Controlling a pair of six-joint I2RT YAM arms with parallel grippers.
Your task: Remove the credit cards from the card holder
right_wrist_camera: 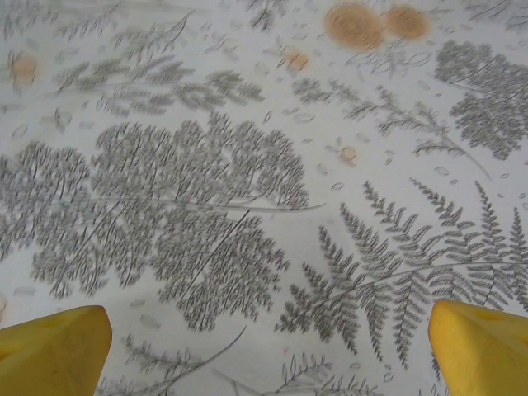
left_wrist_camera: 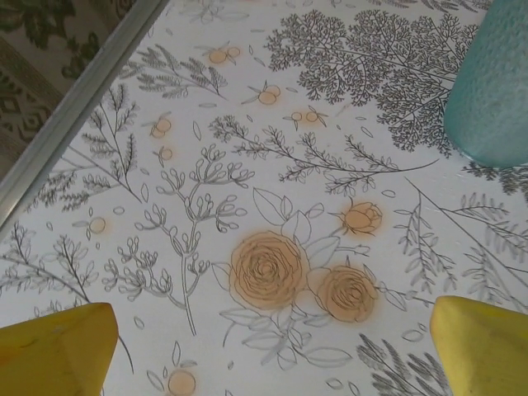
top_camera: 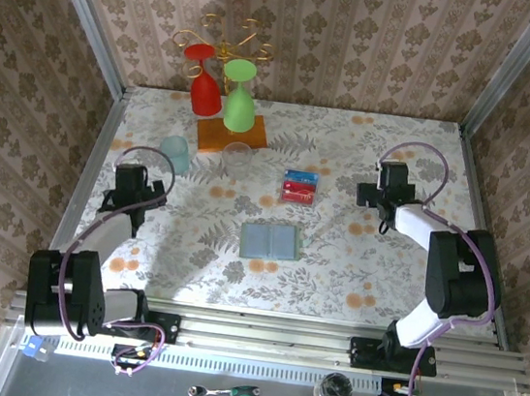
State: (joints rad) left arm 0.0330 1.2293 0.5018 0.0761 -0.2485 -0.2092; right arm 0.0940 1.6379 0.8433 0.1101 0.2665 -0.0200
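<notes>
Sage-green flat folding card holder (top_camera: 269,241) lies open mid-frame on the floral desk (top_camera: 353,268). Small red-and-blue credit cards (top_camera: 299,187) sit stacked just above it, apart. Left end effector (top_camera: 133,184) and right end effector (top_camera: 390,187) are both spread and empty. Looks barely started: verify the pockets, don't nudge the stack. Pocket contents and card count are too small to tell.

Nothing legible turns up: no words, labels or numbers readable on the credit cards (top_camera: 299,187), the card holder (top_camera: 269,242) or the table (top_camera: 382,272).
</notes>
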